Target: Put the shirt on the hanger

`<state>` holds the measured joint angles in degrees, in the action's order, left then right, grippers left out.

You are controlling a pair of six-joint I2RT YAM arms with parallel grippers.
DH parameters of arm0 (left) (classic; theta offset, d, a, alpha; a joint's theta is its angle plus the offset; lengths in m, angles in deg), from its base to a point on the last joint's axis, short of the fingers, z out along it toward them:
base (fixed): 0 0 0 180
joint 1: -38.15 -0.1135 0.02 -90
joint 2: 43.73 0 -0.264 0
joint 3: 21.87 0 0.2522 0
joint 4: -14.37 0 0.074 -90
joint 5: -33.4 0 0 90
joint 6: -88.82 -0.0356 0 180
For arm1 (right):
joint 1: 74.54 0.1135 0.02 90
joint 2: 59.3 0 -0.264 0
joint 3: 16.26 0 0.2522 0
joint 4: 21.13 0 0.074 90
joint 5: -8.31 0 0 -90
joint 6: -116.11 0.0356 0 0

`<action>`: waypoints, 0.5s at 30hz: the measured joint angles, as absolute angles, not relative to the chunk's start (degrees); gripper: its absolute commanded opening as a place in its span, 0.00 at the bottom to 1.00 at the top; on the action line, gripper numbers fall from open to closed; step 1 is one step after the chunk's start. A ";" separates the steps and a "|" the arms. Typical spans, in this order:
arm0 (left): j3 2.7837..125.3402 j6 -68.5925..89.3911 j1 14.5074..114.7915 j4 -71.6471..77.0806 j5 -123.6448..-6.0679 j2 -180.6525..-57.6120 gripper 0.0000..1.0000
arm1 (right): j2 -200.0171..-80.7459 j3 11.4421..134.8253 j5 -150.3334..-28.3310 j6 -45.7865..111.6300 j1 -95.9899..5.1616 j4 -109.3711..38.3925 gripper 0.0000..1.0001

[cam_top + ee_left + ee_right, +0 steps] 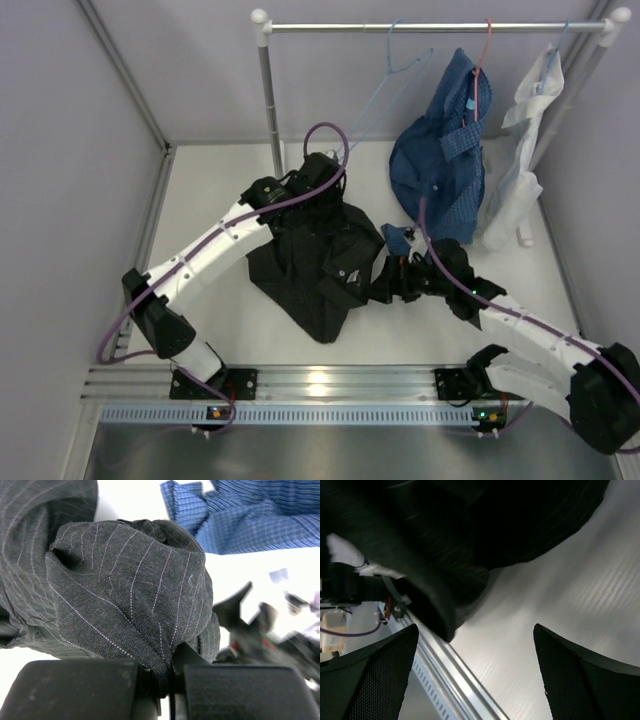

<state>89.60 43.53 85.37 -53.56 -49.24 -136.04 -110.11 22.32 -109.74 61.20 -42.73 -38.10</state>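
Shirt [315,265] lies crumpled, a fold pinched tight in the left gripper [167,680], right gripper [476,630] gaping wide just beside it.

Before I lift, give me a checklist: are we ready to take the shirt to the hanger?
1. Left gripper pinching shirt: ok, shut on a fold.
2. Right gripper gripping: not ok, open at the shirt's edge.
3. Hanger bare on rail: ok.
4. Which end of the shirt is up: cannot tell, it is crumpled.
5. Shirt off the table: not ok, most of it lies there.
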 measured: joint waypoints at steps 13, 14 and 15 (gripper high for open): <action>88.82 47.00 81.39 -53.67 -54.97 -130.16 0.00 | -125.84 24.37 -111.69 62.34 -31.89 -15.41 0.60; 88.82 47.20 81.04 -53.65 -55.21 -130.05 0.00 | -126.74 25.18 -111.62 62.53 -29.55 -14.38 0.53; 88.82 47.37 80.63 -53.65 -55.38 -129.92 0.00 | -127.53 26.10 -111.60 62.58 -27.97 -14.01 0.46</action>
<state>88.82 47.37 80.63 -53.65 -55.38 -129.92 -127.53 26.10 -111.60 62.58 -27.97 -14.01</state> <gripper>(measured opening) 0.024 0.580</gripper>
